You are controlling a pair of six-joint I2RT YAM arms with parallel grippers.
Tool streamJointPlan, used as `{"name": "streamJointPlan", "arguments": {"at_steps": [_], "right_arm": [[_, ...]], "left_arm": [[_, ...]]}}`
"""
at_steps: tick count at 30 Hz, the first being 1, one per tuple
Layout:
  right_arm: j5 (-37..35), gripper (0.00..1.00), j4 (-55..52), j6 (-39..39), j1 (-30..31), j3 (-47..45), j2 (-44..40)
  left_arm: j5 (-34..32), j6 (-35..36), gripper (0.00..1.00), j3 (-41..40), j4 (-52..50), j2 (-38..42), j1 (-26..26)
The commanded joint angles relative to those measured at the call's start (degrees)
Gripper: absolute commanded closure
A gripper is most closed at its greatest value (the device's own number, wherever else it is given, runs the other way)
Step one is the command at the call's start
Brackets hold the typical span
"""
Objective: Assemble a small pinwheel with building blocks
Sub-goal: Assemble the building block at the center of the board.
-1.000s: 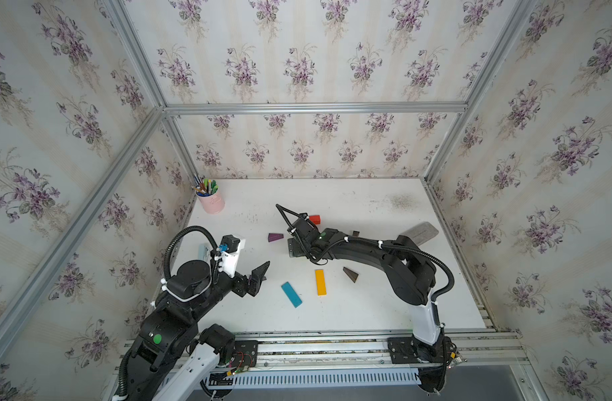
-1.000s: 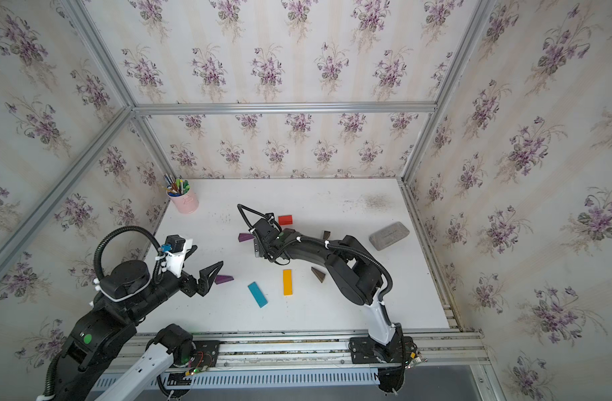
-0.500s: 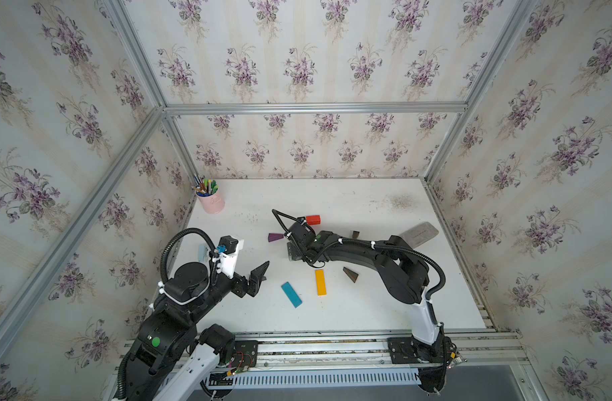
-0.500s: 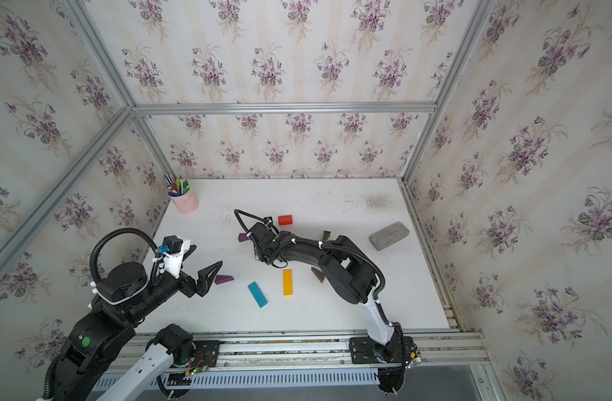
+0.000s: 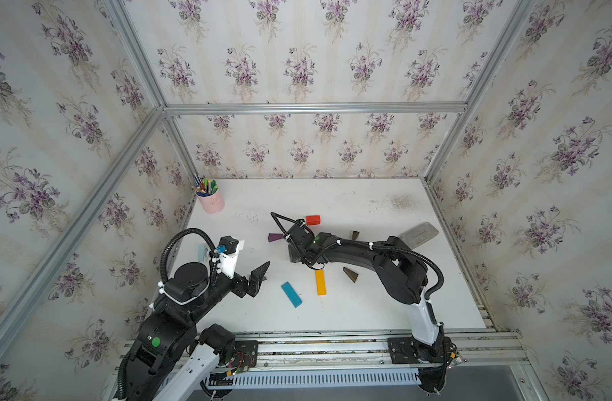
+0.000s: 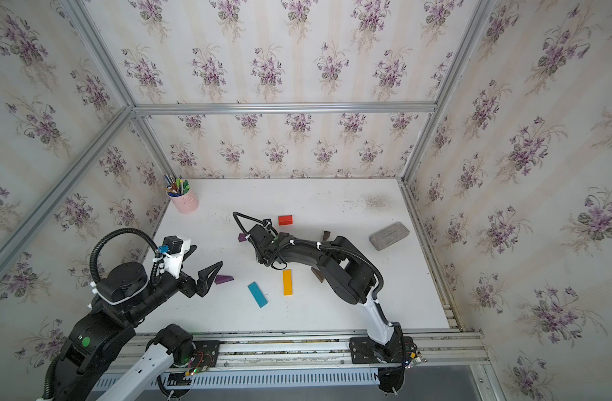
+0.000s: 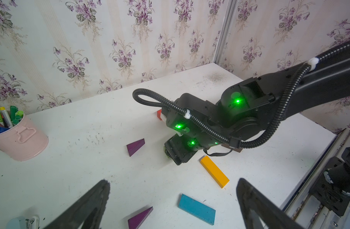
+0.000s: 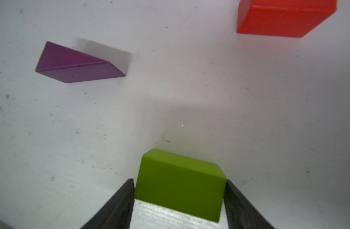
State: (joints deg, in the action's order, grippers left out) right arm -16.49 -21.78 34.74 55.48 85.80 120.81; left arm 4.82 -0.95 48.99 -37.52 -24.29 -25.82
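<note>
Green block (image 8: 180, 184), smooth cuboid, pinched between tapered black fingers (image 8: 118, 208).

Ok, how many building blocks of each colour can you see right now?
red block: 1
green block: 1
orange bar: 1
blue bar: 1
purple wedges: 2
brown wedges: 2
Total: 8
</note>
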Motion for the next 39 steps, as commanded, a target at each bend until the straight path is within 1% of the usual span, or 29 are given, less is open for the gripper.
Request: {"name": "streamJointPlan", "arguments": {"at_steps": [1, 5, 9, 11, 15, 19, 23, 29, 39], "right_arm": [[-1.1, 0.32, -0.5, 1.2, 0.0, 0.0, -0.1], [-0.8, 0.34, -0.5, 1.1, 0.0, 0.2, 0.2], [-1.5, 0.41, -0.6, 0.7, 0.0, 0.0, -0.2], [-2.0, 0.41, -0.9, 0.3, -0.1, 0.1, -0.2], [-2.4, 0.42, -0.9, -0.6, -0.9, -0.6, -0.8], [-0.8, 0.42, 1.1, -1.5, -3.8, -3.5, -3.1], [-1.3, 0.42, 1.0, -3.0, -6.3, -3.8, -4.0], [-0.5, 0.42, 0.4, -4.8, -8.9, -1.2, -2.1], [0.4, 0.42, 0.1, -6.2, -11.0, 2.7, 1.3]], "left_arm": [[0.5, -0.3, 0.00, 0.0, 1.8, -0.1, 0.0], [0.5, -0.2, 0.00, -0.1, 1.8, 0.0, 0.0], [0.5, -0.2, 0.00, 0.0, 1.8, -0.1, 0.0], [0.3, -0.2, 0.00, -0.1, 1.8, -0.3, 0.0], [-0.2, -0.2, 0.00, -0.3, 1.7, -1.3, 0.0], [-0.5, -0.2, 0.00, -0.2, 1.4, -2.3, 0.0], [-0.3, -0.2, 0.00, 0.0, 1.2, -3.0, 0.1], [-0.3, -0.1, 0.00, -0.1, 1.3, -3.3, 0.0], [-0.2, 0.0, 0.00, -0.2, 1.2, -3.5, 0.0]]}}
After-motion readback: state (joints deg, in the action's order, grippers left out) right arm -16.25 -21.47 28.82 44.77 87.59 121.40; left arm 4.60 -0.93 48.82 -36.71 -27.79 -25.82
